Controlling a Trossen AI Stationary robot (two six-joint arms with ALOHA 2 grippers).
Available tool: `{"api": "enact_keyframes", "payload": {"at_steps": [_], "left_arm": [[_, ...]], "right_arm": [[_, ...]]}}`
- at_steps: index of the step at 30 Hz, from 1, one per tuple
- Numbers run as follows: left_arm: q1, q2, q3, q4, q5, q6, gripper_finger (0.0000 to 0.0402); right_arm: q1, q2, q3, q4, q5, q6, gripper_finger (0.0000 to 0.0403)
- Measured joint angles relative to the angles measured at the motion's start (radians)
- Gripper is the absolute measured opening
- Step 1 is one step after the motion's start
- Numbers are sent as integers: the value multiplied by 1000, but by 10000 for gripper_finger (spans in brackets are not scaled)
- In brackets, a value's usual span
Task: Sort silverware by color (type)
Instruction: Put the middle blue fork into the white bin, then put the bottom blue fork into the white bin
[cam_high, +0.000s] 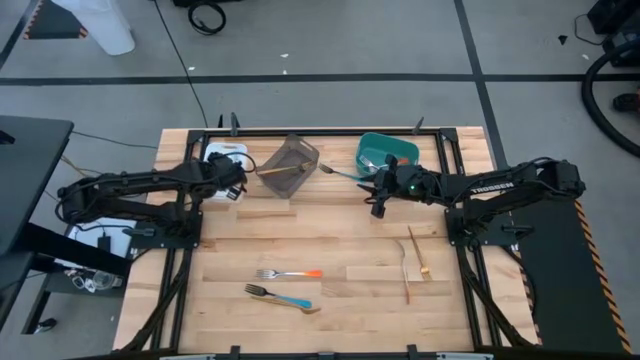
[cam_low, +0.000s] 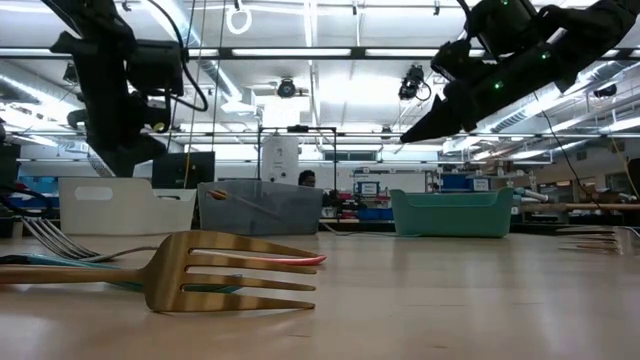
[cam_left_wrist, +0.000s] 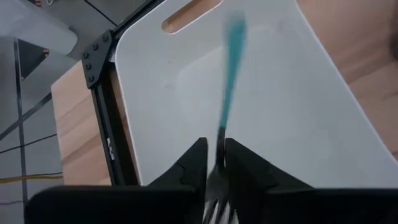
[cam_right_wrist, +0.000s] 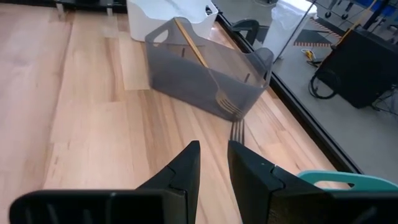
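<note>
A blue-handled metal fork (cam_left_wrist: 229, 81) hangs handle-down over the white plastic bin (cam_left_wrist: 298, 124), its tines between the left gripper (cam_left_wrist: 215, 163) fingers, which look barely parted; whether they grip it, I cannot tell. The right gripper (cam_right_wrist: 213, 163), fingers slightly apart around a fork, waits above the wooden bench (cam_high: 340, 225) near the teal bin (cam_high: 388, 151). Loose forks (cam_high: 287, 273) lie nearer the front.

Between the left gripper's (cam_left_wrist: 215, 163) matt black fingers (cam_left_wrist: 186, 167) sits a fork (cam_left_wrist: 227, 93) with a glossy teal plastic handle and metal tines, over a smooth white plastic bin (cam_left_wrist: 292, 112). Ahead of the right gripper's (cam_right_wrist: 213, 163) fingers, a translucent grey plastic bin (cam_right_wrist: 199, 79) holds a tan-handled metal fork (cam_right_wrist: 190, 42). The table (cam_right_wrist: 81, 118) is pale, smooth-finished wood planks.
</note>
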Motion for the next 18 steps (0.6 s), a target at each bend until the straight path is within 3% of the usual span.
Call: {"api": "enact_keyframes", "payload": {"at_steps": [6,10,18], "left_arm": [[9,0,0,27,46,41,106],[9,0,0,42,106,61,108],[10,0,0,38,110,61,104]], "right_arm": [[0,0,0,1,-14,4,93],[1,0,0,1,-16,4,93],[7,0,0,5,-32,3,93]]}}
